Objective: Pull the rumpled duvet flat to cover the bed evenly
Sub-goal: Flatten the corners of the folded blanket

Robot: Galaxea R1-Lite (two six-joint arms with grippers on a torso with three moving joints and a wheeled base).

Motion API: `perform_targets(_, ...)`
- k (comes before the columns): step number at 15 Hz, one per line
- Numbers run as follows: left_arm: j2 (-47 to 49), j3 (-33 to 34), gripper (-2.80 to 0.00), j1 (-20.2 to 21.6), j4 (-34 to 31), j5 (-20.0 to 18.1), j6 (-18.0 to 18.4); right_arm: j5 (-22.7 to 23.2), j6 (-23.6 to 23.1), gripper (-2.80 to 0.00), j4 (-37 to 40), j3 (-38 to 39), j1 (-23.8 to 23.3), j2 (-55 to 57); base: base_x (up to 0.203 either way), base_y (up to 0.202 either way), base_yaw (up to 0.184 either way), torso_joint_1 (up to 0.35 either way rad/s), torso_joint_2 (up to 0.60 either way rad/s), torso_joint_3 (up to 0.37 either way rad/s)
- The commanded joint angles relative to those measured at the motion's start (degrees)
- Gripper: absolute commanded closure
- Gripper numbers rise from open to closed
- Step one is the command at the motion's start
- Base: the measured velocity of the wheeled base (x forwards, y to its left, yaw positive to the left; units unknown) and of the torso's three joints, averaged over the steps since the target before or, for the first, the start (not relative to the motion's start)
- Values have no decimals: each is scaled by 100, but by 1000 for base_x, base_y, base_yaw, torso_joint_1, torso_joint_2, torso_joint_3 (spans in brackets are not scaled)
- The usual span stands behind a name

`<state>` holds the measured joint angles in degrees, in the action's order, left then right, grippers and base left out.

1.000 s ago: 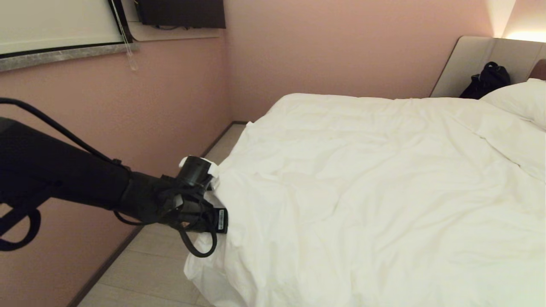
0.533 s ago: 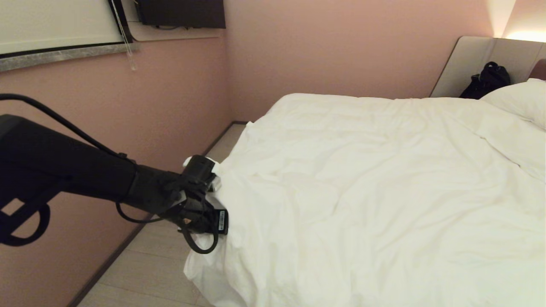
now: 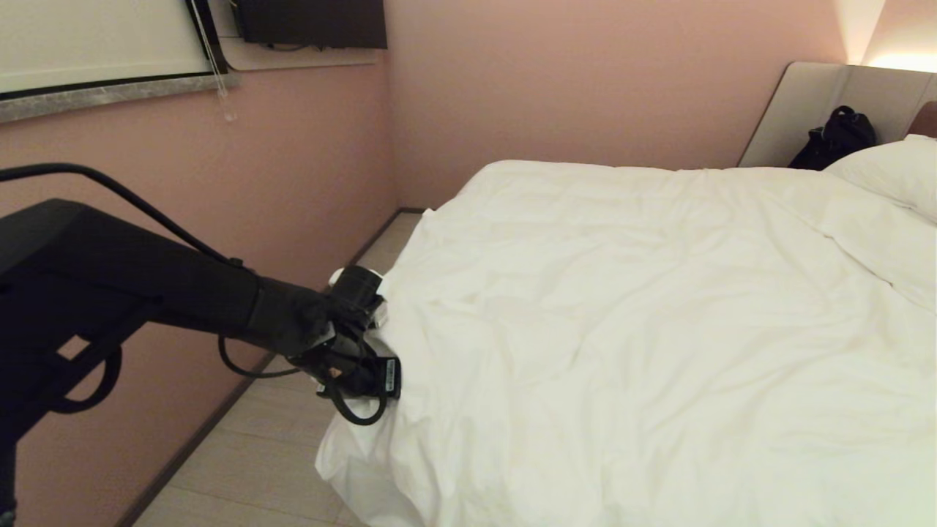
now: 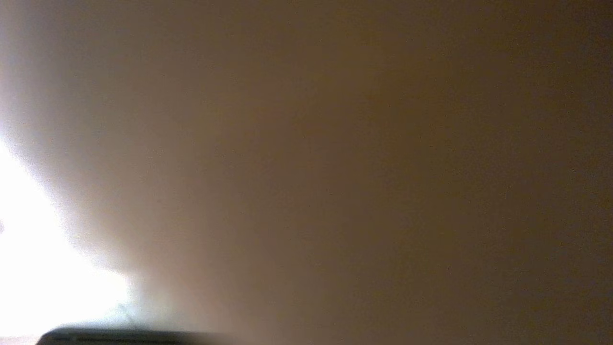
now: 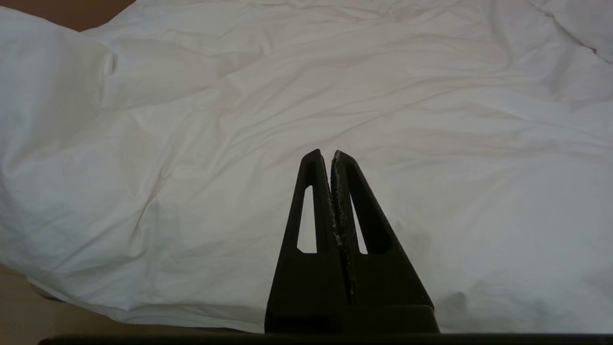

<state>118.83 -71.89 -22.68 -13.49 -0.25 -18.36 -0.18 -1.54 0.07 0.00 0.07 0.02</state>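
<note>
While the duvet (image 3: 644, 329) lies spread over almost the whole bed (image 3: 812, 102), its near left corner is bunched and hangs over the mattress edge toward the floor (image 3: 249, 468), and this is exactly where the left gripper (image 3: 377, 366) is. The gripper is pressed into the side of the cloth at that corner, so the duvet lies to the right of it and stretches away toward the pillow (image 3: 889, 172) at the far right. Its fingers are buried in the folds, but they are closed, and it seems they pinch the duvet edge; the left wrist view shows only blurred cloth pressed close against the camera. The left arm is clearly the nearer one to this corner. The right gripper (image 5: 331, 155) is held nearly level at the near side of the bed, pointing out over the duvet, with its fingers closed together on nothing. I judge that the next pull should go outward along the foot edge, away from the pillow, to take out the creases.
</note>
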Motion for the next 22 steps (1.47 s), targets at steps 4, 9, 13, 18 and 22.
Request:
perform_targets(4, 281, -246, 0, -17, -182, -88, -150, 1, -4, 0, -7, 0, 1, 6, 0, 0, 0, 0, 0, 0)
perform_targets(9, 282, -229, 0, -17, -139, -63, -201, 1, -4, 0, -2, 0, 1, 4, 0, 0, 0, 0, 0, 0)
perform_targets(13, 259, -194, 0, 9, -145, -81, -225, 1, -4, 0, 0, 0, 1, 5, 0, 0, 0, 0, 0, 0)
perform_targets(18, -54, -12, -280, 49, -185, -31, -327, 1, -4, 0, 1, 0, 1, 6, 0, 0, 0, 0, 0, 0)
perform_targets(22, -615, 817, -280, 281, -149, 1, -244, 1, -4, 0, -2, 0, 1, 5, 0, 0, 0, 0, 0, 0)
